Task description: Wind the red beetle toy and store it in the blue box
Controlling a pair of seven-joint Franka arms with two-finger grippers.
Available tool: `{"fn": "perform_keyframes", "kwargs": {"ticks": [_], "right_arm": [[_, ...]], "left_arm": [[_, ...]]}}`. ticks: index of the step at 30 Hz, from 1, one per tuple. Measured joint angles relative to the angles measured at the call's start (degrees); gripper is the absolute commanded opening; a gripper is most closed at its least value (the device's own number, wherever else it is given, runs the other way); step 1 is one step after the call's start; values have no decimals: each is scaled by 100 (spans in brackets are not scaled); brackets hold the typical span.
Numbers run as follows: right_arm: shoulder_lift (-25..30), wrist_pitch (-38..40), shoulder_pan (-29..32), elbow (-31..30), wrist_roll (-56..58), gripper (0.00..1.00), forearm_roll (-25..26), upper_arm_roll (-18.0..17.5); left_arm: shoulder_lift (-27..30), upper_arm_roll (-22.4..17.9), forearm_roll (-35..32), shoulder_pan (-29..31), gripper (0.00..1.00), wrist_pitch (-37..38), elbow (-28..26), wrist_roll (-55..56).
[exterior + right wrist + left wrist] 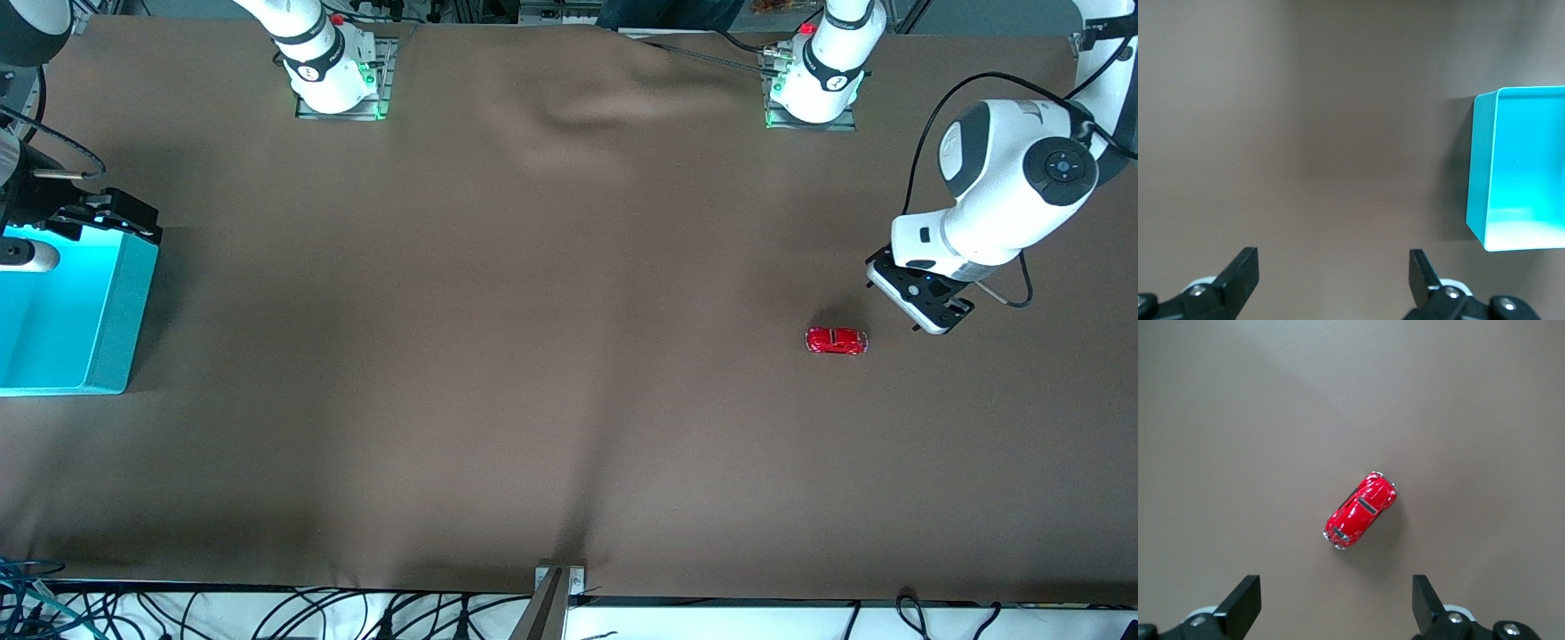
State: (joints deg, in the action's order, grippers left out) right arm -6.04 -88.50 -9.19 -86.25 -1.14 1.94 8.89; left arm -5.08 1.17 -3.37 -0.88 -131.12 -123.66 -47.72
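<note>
**Beetle on the cloth, both grippers spread and empty**

The red beetle toy (836, 340) sits on its wheels on the brown table (533, 356), toward the left arm's end. The left gripper (929, 307) hangs in the air just beside it, over bare cloth a little closer to the table's end than the car — not touching it. In the left wrist view the toy (1360, 510) lies at a slant ahead of the two black fingertips (1245, 603), which stand wide apart with nothing between them.

The blue box (67, 311) stands open-topped at the right arm's end of the table, well apart from the toy. The right gripper (98, 218) hangs high above the box's rim on the side nearer the robot bases — its wrist view shows its fingertips (1241, 270) spread wide over bare cloth, holding nothing, with the box (1481, 167) off to one side.

Count: one toy car, one box, two arms, two grippers.
</note>
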Motion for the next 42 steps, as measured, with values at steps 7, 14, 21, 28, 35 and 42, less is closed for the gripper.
{"fn": "perform_keyframes", "kwargs": {"ticks": [7,14,21,28,35,42], "right_arm": [[0,0,0,1,-1,100,0,0],[0,1,0,1,-1,100,0,0],[0,1,0,2,-2,100,0,0],[0,2,0,2,-2,100,0,0],[0,2,0,2,-2,100,0,0],[0,2,0,2,-3,100,0,0]], "left_arm": [[-256,51,-16,-2,100,-236,-88,-848],[-666,47,-47,-2,100,-548,-113,-1802],[-1087,47,-445,-2,100,-965,-117,-2202],[-1491,40,-482,0,100,-1341,-116,-2376],[-1772,33,-516,14,100,-1689,-112,-2398],[-1960,30,-543,25,100,-1826,-109,-2646]]}}
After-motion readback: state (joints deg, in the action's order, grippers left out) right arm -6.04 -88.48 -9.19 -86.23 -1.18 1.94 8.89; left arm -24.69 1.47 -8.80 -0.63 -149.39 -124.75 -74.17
